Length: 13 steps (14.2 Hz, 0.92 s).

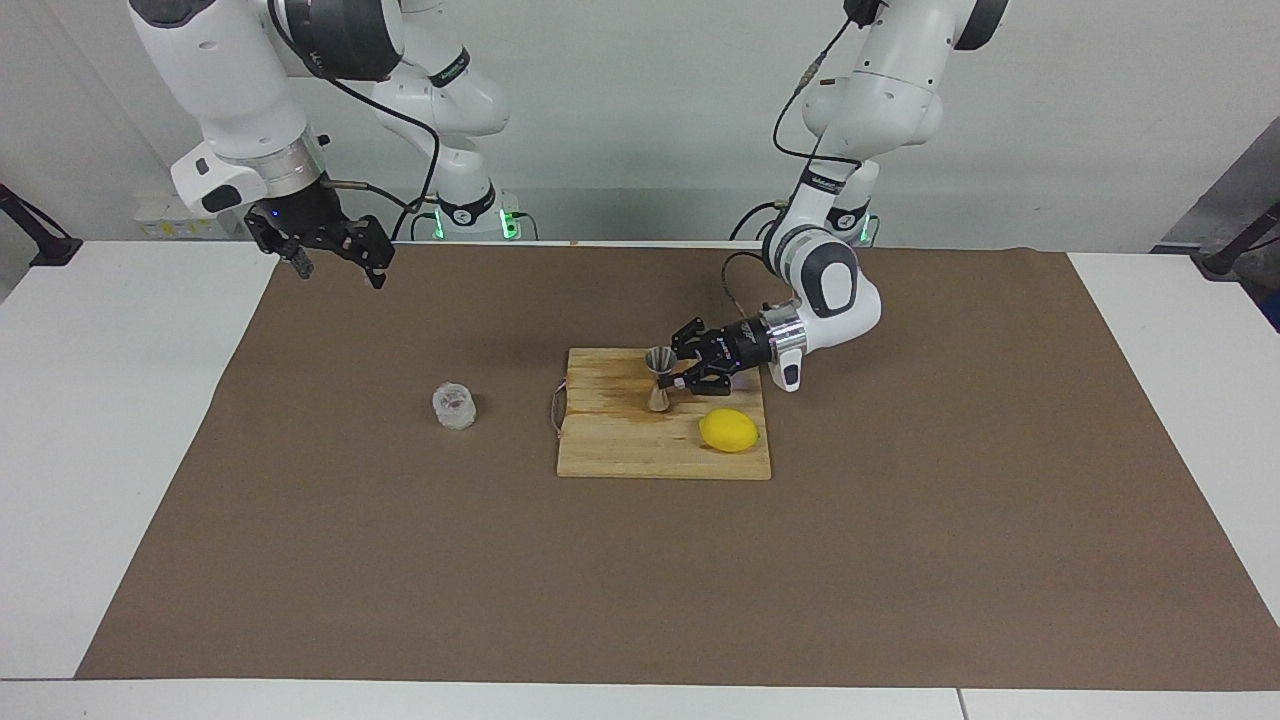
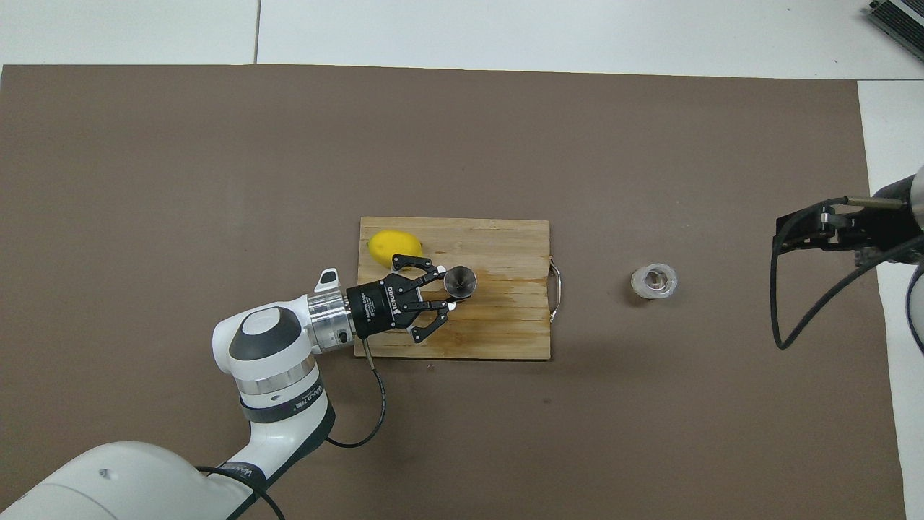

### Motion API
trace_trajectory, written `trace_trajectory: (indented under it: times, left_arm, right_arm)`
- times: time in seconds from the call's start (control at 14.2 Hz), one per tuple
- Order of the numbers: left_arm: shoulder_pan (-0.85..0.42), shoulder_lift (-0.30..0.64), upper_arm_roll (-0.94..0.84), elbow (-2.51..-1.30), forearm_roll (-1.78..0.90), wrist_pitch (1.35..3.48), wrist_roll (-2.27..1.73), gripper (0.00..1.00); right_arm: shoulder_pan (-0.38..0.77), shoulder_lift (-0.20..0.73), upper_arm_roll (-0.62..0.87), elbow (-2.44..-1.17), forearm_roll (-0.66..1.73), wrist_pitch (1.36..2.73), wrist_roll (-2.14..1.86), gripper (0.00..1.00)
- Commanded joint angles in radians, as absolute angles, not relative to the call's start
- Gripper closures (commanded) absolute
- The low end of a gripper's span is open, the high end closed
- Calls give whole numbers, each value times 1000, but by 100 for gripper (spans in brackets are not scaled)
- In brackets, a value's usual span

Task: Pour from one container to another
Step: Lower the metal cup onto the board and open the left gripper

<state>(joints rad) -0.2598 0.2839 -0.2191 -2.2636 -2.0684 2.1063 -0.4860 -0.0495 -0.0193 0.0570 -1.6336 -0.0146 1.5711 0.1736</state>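
The steel hourglass jigger stands upright on the wooden cutting board. My left gripper reaches in level from the left arm's end of the table and is shut on the jigger's narrow waist. The small clear cup, with something reddish inside, stands alone on the brown mat toward the right arm's end of the table. My right gripper hangs open and empty high over the mat's corner, well away from the cup, and waits.
A yellow lemon lies on the board, farther from the robots than the left gripper and close beside it. A wire handle sticks out of the board's end toward the cup. A brown mat covers the white table.
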Motion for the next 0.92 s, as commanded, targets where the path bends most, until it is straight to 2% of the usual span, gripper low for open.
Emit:
trace_trajectory:
  times: [0.0,0.07,0.21,0.28,0.56,0.63,0.85]
  left_arm:
    - [-285,284,-204,-2278,-2100,2114,-453,94]
    - [-285,285,-204,-2278,-2100,2114,-451,88]
    - [-285,288,-204,-2278,-2100,2114,-449,88]
    - [-287,288,-204,-2278,-2100,2112,-449,81]
    - [-287,288,-204,-2276,-2100,2117,-443,10]
    - [-287,288,-204,-2276,-2100,2118,-443,0]
    - [-285,273,-204,-2275,-2100,2134,-448,0]
  right_arm:
    - [-60,-43,60,-1658,5,1574,158,0]
    - [-60,-43,60,-1658,5,1574,158,0]
    - [-60,-43,60,-1658,5,1574,158,0]
    - [-60,-43,60,-1658,5,1574,158,0]
    - [-60,-43,60,-1658,5,1574,158,0]
    - [-60,-43,60,-1658,5,1574,158,0]
    - [-60,-43,60,-1658,5,1574,158,0]
